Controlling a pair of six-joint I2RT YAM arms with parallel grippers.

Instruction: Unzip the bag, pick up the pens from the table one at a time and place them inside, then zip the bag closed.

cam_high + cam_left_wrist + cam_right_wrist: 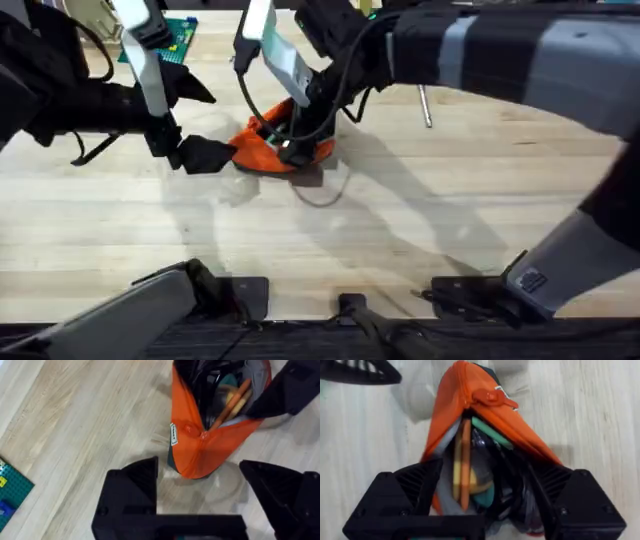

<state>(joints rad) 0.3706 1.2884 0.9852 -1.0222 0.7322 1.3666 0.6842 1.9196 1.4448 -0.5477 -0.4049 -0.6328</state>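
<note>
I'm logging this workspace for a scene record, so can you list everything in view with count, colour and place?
bag: one, orange with dark underside, mid-table, mouth open.
pens inside bag: several, orange, yellow and green, in the open mouth.
pen on table: one, silver-grey, right of the bag, apart from it.
green board: one, green, far left of the table.
table: one, pale wood planks.
left gripper: black, open, beside the bag's closed end.
right gripper: black, open, fingers either side of the bag's mouth.
</note>
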